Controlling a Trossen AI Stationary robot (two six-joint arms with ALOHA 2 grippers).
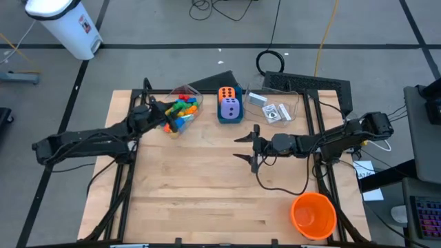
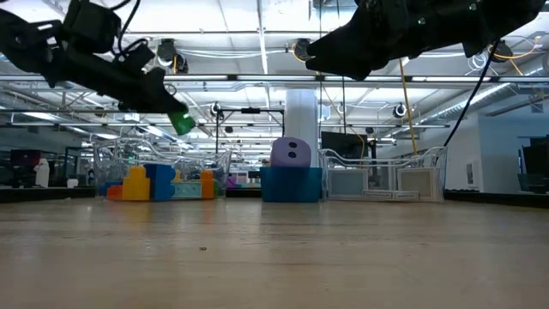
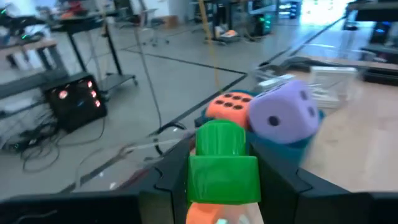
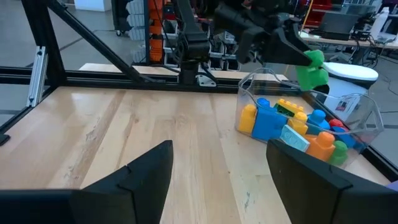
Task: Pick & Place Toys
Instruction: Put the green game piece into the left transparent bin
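My left gripper (image 1: pixel 164 116) is shut on a green brick (image 3: pixel 222 168) and holds it above the clear tub (image 4: pixel 360 112), which has several coloured bricks (image 4: pixel 292 127) in it. Past the tub, a purple die (image 3: pixel 283 115) and an orange die (image 3: pixel 229 106) sit in a blue box (image 1: pixel 229 116). A second clear tub (image 1: pixel 275 110) at the far right holds white cards. My right gripper (image 1: pixel 248 145) hangs open over the middle of the table, with nothing between its fingers. My left gripper pinches the green brick's two sides (image 3: pixel 194 177) between its two fingers, at their free ends. The fingers (image 4: pixel 283 46) come slanting down from the table's left side. The brick (image 2: pixel 180 120) hangs clear above the tub, with its studded end pointing up.
A big orange cup (image 1: pixel 313 215) stands at the near right corner. The tubs and the blue box line the far edge. Bare wood (image 1: pixel 200 186) lies across the middle and near side of the table. Black frame bars (image 4: pixel 93 78) run along the table's edges.
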